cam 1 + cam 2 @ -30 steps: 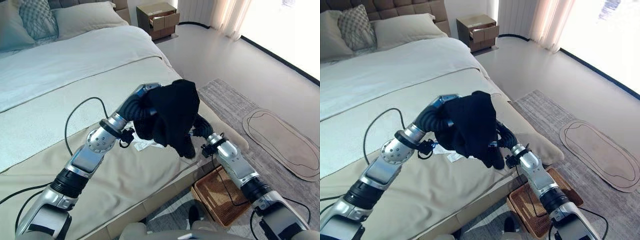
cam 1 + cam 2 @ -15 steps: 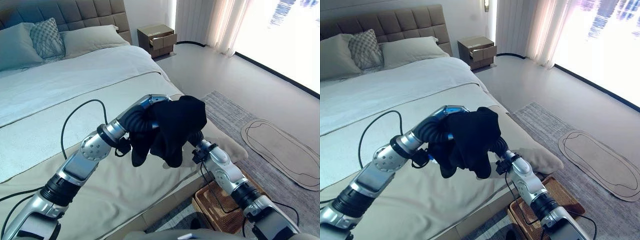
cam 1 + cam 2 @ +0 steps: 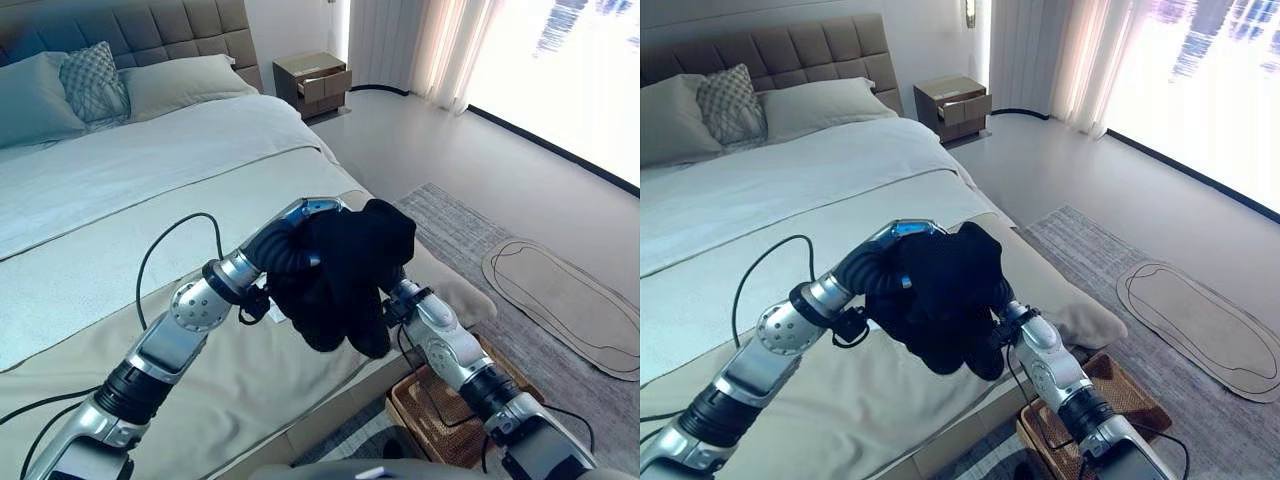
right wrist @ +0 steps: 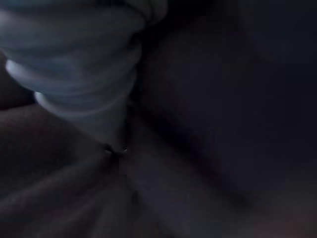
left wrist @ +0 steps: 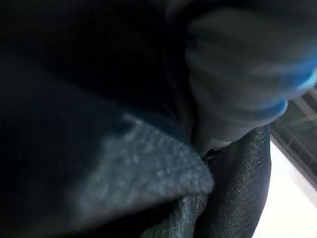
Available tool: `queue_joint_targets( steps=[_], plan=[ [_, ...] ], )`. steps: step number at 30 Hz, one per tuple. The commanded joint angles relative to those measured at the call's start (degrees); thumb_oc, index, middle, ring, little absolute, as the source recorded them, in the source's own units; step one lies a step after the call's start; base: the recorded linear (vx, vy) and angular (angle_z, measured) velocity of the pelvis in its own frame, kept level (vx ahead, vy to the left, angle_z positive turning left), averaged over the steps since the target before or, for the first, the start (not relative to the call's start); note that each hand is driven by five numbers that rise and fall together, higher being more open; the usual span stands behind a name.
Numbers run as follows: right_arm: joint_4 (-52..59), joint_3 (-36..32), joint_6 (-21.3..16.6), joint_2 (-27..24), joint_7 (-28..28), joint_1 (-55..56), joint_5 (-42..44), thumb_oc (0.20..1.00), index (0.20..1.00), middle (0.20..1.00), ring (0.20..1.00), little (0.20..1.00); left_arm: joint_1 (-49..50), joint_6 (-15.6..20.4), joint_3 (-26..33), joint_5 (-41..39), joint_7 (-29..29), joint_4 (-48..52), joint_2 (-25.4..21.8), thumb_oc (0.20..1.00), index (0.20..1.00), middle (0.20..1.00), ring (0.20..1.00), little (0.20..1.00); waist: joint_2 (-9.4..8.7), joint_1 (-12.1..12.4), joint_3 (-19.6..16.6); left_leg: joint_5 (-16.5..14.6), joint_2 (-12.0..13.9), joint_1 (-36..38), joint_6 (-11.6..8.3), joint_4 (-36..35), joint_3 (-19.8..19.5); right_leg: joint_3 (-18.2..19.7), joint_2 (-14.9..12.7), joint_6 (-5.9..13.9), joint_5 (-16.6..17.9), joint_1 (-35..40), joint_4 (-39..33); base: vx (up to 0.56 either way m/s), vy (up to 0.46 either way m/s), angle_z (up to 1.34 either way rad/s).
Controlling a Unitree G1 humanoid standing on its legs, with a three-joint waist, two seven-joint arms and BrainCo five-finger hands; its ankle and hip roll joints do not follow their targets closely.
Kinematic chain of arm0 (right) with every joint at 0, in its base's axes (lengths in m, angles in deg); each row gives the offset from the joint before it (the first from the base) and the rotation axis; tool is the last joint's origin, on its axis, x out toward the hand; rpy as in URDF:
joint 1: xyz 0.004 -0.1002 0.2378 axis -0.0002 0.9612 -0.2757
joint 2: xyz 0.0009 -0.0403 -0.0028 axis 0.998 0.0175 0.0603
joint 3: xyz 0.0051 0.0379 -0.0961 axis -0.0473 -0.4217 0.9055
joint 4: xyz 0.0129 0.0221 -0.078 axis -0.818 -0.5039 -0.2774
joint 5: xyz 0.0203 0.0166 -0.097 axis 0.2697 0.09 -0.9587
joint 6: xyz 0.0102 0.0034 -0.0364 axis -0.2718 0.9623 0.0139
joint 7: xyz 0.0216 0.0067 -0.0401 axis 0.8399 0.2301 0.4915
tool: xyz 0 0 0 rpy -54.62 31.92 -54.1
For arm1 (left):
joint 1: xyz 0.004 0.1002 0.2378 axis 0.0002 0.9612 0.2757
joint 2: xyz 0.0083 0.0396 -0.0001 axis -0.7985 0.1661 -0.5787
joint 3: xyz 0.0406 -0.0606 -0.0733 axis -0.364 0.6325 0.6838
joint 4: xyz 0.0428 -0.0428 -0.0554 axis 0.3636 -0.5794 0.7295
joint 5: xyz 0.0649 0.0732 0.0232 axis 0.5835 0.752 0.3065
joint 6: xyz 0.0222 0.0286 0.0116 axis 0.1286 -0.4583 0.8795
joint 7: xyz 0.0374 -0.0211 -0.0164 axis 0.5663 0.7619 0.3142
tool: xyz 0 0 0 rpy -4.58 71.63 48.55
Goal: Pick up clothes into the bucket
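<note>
A: Starting with the bed (image 3: 120, 200): how is it sitting compared with half a second ago?

B: It is sitting nearly as it was; the whole view is shifting only a touch. The black garment (image 3: 345, 275) is hanging lower now, its bottom fold reaching down nearer the bed's foot edge, and it is bunching into a rounder lump than before.

A: Where is the garment relative to the bed?

B: It is being held up off the bed, above its foot-end corner, between the two arms. Its long axis is running roughly up and down, with the loose end pointing down toward the mattress edge.

A: And the woven basket (image 3: 430, 410)?

B: It is sitting on the floor just beside the bed's foot corner, below the right forearm, well under the garment. A grey rug is lying under it, stretching away from the bed.

A: What are the hands doing?

B: Both hands are buried in the cloth. The left wrist view is showing dark fabric pressed close against the camera, and the right wrist view likewise, so I cannot tell how either hand's fingers are set.

A: Anything smaller?

B: A nightstand (image 3: 313, 78) is standing beside the bed's head end.
</note>
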Motion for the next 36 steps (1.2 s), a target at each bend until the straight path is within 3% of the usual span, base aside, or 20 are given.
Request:
queue_joint_targets(
  steps=[1,7,8,9,26,32,36],
  plan=[
    [4.9,-4.7,-4.2,1.8,0.4,0.1,4.8,0.2,0.2,0.2,0.2,0.2,-0.4,3.7,3.3,-4.4,1.2,-0.1,1.0,0.2,0.2,0.2,0.2,0.2,-3.13,1.0,-1.6,-4.4,-0.6,-0.7,0.82,5.2,2.6,-3.1,-1.5,0.88,-0.8,-0.4,2.6,0.0,0.0,0.0],
    [5.4,-10.8,-5.3,2.0,0.9,6.0,9.7,0.2,0.2,0.2,0.2,0.2,4.4,3.8,6.9,-4.0,2.8,-5.7,4.1,0.2,0.2,0.2,0.2,0.2,-3.29,0.6,-1.6,-4.6,-0.7,-0.5,0.94,5.5,2.6,-3.1,-1.6,0.82,-0.9,-0.1,2.8,0.0,0.0,0.0],
    [5.7,-11.9,-5.5,2.0,1.0,6.9,10.3,0.2,0.2,0.2,0.2,0.2,5.0,3.8,7.5,-3.1,3.4,-6.4,4.4,0.799,0.799,0.799,0.799,0.799,-3.36,0.6,-1.7,-4.6,-0.7,-0.5,0.93,5.5,2.6,-3.1,-1.6,0.81,-0.9,-0.1,2.8,0.0,0.0,0.0],
    [5.6,-12.6,-5.6,2.2,1.2,7.6,10.9,0.2,0.2,0.2,0.2,0.2,5.3,3.9,7.8,-1.8,4.3,-7.0,4.7,1.0,1.0,1.0,1.0,1.0,-3.41,0.5,-1.7,-4.6,-0.7,-0.5,0.93,5.5,2.6,-3.1,-1.6,0.8,-0.9,-0.1,2.8,0.0,0.0,0.0],
    [7.9,-21.7,-8.1,4.1,-0.3,16.0,17.1,0.2,0.2,0.2,0.2,0.2,11.0,1.3,11.2,5.1,12.5,-26.2,10.9,1.0,1.0,1.0,1.0,1.0,-4.05,-1.2,-1.7,-5.5,-1.9,-1.8,2.02,6.8,3.5,-1.6,-2.5,1.23,0.1,-1.7,3.0,-0.01,0.016,-0.01],
    [7.9,-26.3,-10.0,4.5,-3.0,17.8,16.6,0.2,0.2,0.2,0.2,0.2,13.3,1.9,13.7,2.3,14.0,-26.8,12.4,1.0,1.0,1.0,1.0,1.0,-4.18,-2.0,-1.1,-6.3,-2.9,-3.1,2.59,8.3,4.2,-0.6,-3.4,1.68,0.4,-3.0,3.8,-0.03,0.057,-0.09],
    [7.6,-29.8,-12.0,4.1,-6.8,17.5,13.4,0.2,0.2,0.2,0.2,0.2,14.8,3.4,15.9,1.3,17.1,-27.0,14.0,1.0,1.0,1.0,1.0,1.0,-4.08,-2.7,1.1,-7.4,-4.3,-5.0,3.81,10.1,6.4,1.6,-4.7,2.96,0.9,-6.8,6.6,-0.11,0.129,-0.26]
  ],
)
